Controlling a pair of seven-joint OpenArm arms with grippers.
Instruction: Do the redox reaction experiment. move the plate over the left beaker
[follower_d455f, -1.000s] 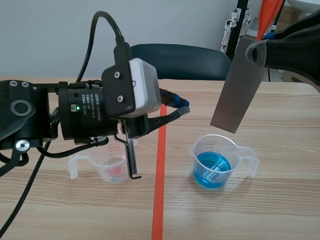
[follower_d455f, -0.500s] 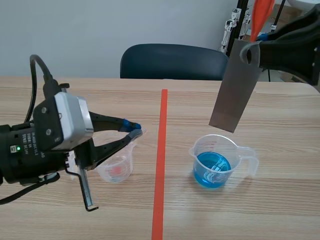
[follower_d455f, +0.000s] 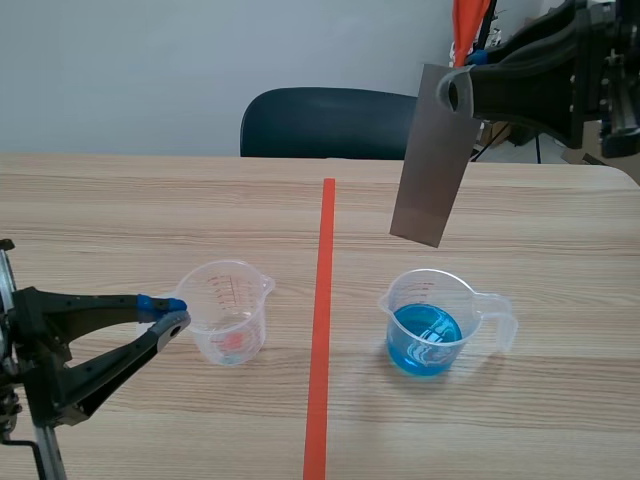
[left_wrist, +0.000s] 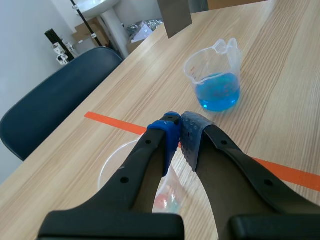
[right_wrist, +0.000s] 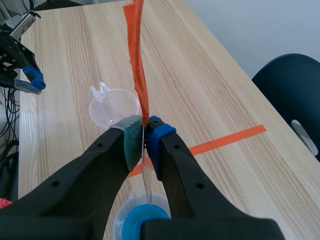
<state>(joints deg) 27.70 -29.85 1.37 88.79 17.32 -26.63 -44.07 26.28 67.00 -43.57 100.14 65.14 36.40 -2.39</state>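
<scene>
High over the right half of the table (follower_d455f: 100, 200), your right gripper (follower_d455f: 455, 90) pinches the top end of the grey plate (follower_d455f: 425, 180), so the sheet hangs free beneath it. That hold seems chosen to leave the lower end bare for dipping.

The plate's long axis runs nearly upright with a slight tilt. The held end sits up by the arm, and the free end points down and a little toward the orange tape line (follower_d455f: 322, 330). Its broad face is turned toward the robot.

It hovers above and just beyond the beaker of blue liquid (follower_d455f: 430, 322), across the tape from the left beaker (follower_d455f: 232, 312) and well apart from it.

Your left gripper (follower_d455f: 168, 322) sits low just beside the left beaker, fingers pressed together on nothing, probably parked out of the plate's way. You will likely want to carry the plate across the tape at this height.
</scene>
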